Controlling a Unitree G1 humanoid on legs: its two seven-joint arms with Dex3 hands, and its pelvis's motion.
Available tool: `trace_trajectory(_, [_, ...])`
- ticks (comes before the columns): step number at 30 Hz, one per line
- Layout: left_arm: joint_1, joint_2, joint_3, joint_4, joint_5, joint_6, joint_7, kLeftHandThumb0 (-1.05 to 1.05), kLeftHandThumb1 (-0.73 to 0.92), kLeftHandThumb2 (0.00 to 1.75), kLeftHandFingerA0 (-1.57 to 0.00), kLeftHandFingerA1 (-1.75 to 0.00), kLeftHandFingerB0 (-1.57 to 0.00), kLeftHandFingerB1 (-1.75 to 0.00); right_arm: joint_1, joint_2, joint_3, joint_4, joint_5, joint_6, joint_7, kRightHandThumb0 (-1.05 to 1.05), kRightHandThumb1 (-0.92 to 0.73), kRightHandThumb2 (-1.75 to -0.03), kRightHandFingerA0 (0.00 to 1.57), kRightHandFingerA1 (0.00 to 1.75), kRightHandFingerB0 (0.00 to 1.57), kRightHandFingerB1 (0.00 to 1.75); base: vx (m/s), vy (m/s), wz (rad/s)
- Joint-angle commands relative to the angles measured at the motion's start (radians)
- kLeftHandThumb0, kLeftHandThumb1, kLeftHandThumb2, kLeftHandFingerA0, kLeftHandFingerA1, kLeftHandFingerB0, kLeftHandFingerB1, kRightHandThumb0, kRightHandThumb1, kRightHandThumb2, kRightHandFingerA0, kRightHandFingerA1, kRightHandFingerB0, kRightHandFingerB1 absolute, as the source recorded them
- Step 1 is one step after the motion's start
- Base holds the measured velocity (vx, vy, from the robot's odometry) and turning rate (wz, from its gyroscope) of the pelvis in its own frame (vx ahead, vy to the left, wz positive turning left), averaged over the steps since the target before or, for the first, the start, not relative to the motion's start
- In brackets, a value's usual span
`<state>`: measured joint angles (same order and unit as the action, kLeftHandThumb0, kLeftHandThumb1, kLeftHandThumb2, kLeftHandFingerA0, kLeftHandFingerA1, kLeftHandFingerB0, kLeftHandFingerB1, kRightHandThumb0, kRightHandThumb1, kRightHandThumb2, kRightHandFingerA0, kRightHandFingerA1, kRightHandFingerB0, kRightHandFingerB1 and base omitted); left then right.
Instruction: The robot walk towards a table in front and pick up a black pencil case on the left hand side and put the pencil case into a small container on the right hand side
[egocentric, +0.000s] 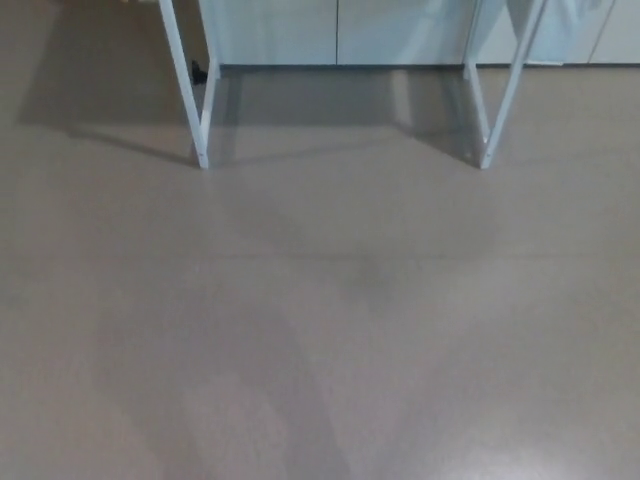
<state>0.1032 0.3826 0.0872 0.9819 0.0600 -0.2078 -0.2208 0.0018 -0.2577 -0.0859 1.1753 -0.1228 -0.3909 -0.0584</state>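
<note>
Grey-beige floor (320, 330) fills almost all of your head view, bare and faintly shadowed, with white cabinets (340, 30) along the far wall. Of the desk you see only its white legs, a left leg frame (195, 100) and a right leg frame (490, 110). Both are cut off by the top edge, so the desktop is out of view. The black pencil case and the small container do not show anywhere; going by the task, both should sit up on that hidden top, the case towards your left and the container towards your right. Neither the left hand nor the right hand is in the picture, so you cannot tell whether the fingers are spread or pressed together. The desk lies straight ahead and well apart from you, its legs roughly evenly placed about the centre line, so the approach looks close to square. The walk is likely the step in hand. The left hand should end up nearer the case, but its long axis cannot be judged until the top comes into view.
</note>
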Motion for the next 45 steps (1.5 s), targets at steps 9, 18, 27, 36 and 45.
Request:
trace_trajectory(9, [-0.030,0.020,-0.012,0.019,0.011,-0.001,0.005,-0.47,0.69,0.62,-0.30,-0.36,-0.20,-0.31,-0.017,-0.012,0.015,0.006,-0.002,0.006,-0.015,-0.31,-0.50,-0.55,0.81,0.58,0.74,0.51,0.37,0.148,-0.25])
trace_trajectory(18, [-0.008,0.020,-0.014,0.011,0.004,-0.014,0.009,-0.46,0.69,0.61,-0.34,-0.37,-0.24,-0.31,-0.014,-0.012,0.024,0.016,-0.006,0.004,-0.019,-0.32,-0.50,-0.55,0.85,0.59,0.75,0.52,0.31,0.128,-0.09])
trace_trajectory(27, [0.011,0.025,-0.031,0.021,0.016,-0.025,0.016,-0.55,0.56,0.82,-0.29,-0.49,-0.18,-0.42,0.009,-0.009,0.025,0.022,0.007,-0.013,-0.006,-0.29,-0.49,-0.54,0.81,0.58,0.76,0.53,0.26,-0.043,0.21])
trace_trajectory(36, [0.003,0.030,-0.041,0.040,0.022,-0.040,0.013,-0.54,0.57,0.82,-0.29,-0.47,-0.20,-0.42,0.011,-0.009,0.027,0.021,0.008,-0.008,-0.007,-0.29,-0.50,-0.55,0.80,0.57,0.76,0.52,0.21,-0.036,-0.07])
trace_trajectory(45, [0.001,0.034,-0.049,0.030,0.027,-0.042,0.015,-0.46,0.71,0.62,-0.41,-0.39,-0.31,-0.33,0.011,-0.007,0.024,0.019,0.011,-0.010,-0.005,-0.28,-0.50,-0.54,0.83,0.58,0.77,0.53,0.17,0.206,0.01])
